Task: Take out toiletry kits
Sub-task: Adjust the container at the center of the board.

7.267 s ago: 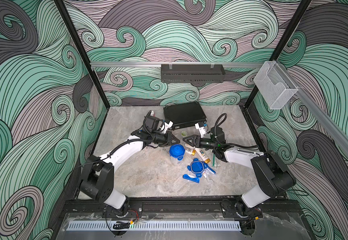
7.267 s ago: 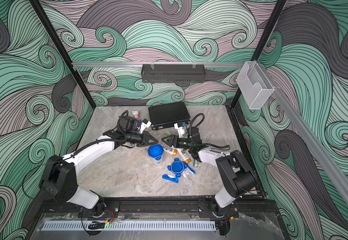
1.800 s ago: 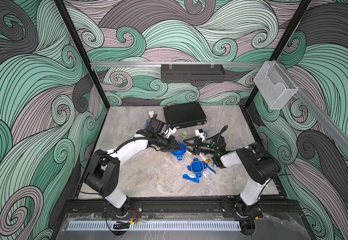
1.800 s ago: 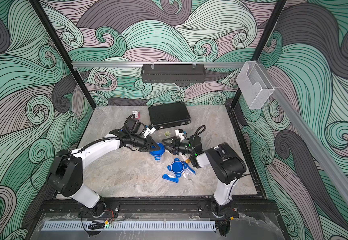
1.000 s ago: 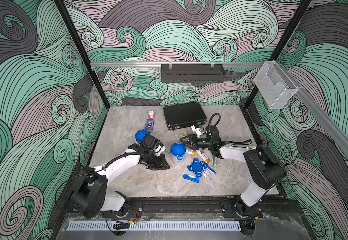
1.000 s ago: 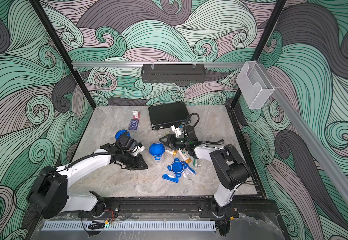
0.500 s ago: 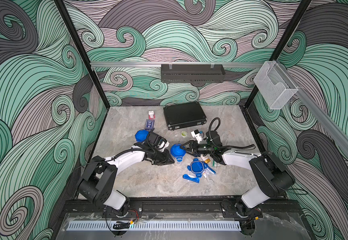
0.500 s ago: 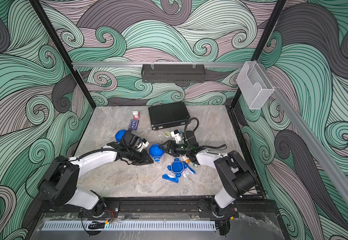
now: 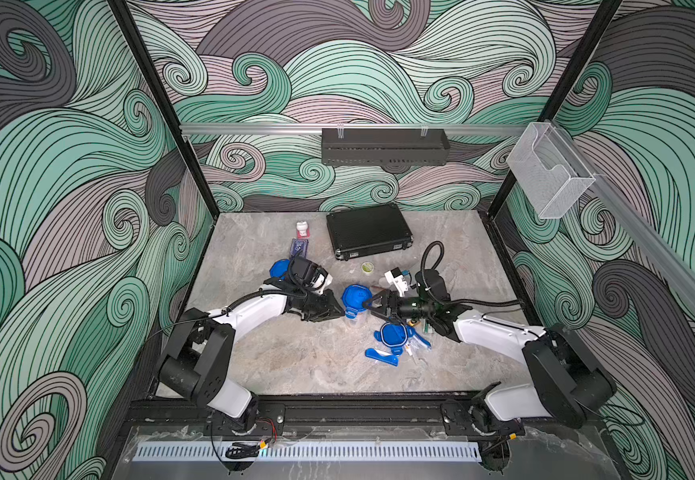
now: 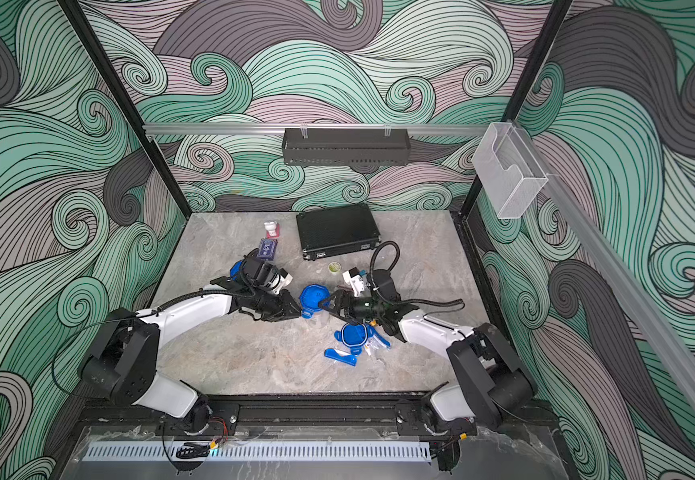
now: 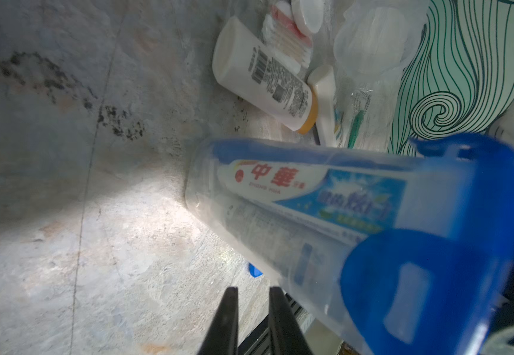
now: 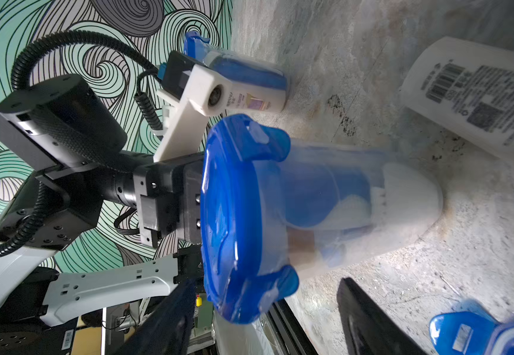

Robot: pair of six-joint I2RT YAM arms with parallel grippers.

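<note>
— Where was the lidded tumbler (image 9: pixel 356 300) found?
— It was seen standing near the middle of the table (image 9: pixel 295 365), a toothpaste tube (image 11: pixel 280 181) visible inside. The left gripper (image 9: pixel 338 310) was placed at its 9 o'clock and the right gripper (image 9: pixel 372 306) at its 3 o'clock.
— How were the fingers set?
— The left pair was parted by a narrow gap, with nothing between. The right pair was spread wide and nothing was gripped. Whether a tip touched the blue lid (image 12: pixel 234 215) could not be told through the blur.
— And the other kits?
— A second tumbler (image 9: pixel 280 268) was noted at 10 o'clock, behind the left wrist. A detached blue lid was seen at 5 o'clock among loose items. The black briefcase (image 9: pixel 368 230) was placed at 12 o'clock.
</note>
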